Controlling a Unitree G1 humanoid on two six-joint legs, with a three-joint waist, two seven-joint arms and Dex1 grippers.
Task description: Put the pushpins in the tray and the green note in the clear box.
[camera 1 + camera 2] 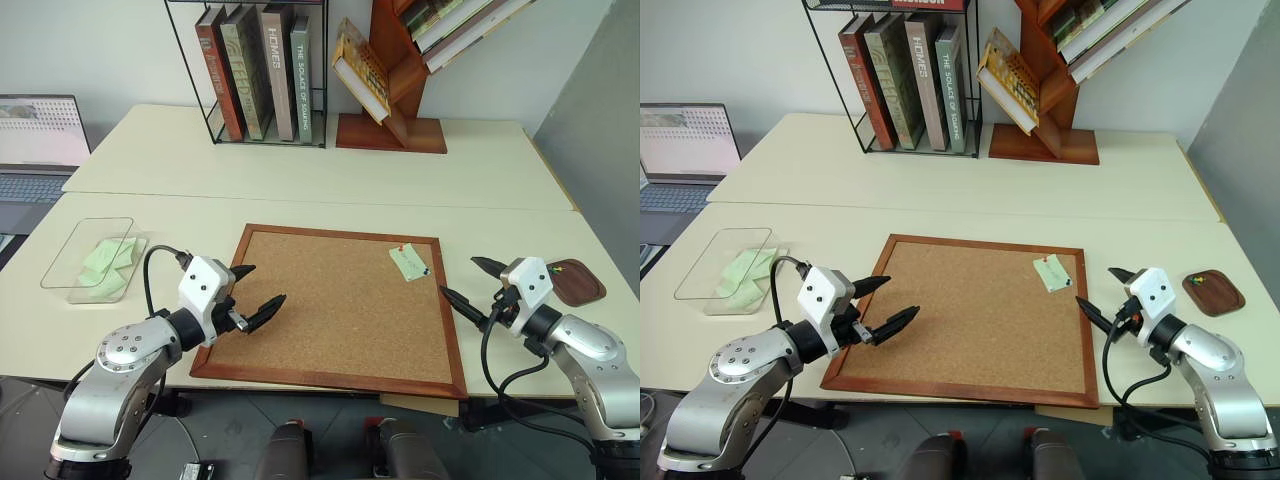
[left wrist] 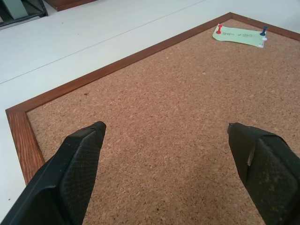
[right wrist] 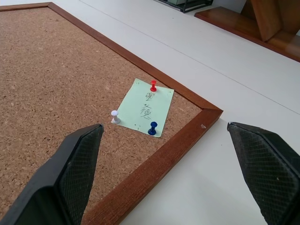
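Both pincers hang apart and empty: left pincer [image 1: 251, 291] over the corkboard [image 1: 330, 310], right pincer [image 1: 472, 281] beside its edge. Green note [image 3: 144, 107] pinned there by pushpins [image 3: 153, 86].

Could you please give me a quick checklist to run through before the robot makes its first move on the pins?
1. Left gripper open and holding nothing: ok.
2. Right gripper open and holding nothing: ok.
3. Green note free to lift: not ok, pinned to the cork board by a red pushpin, a blue pushpin and a white pushpin.
4. Tray within view, beside the right gripper: ok; it already holds some small items.
5. Clear box ready for the note: ok; it already holds green notes.
6. Path from right gripper to the pushpins unobstructed: ok.
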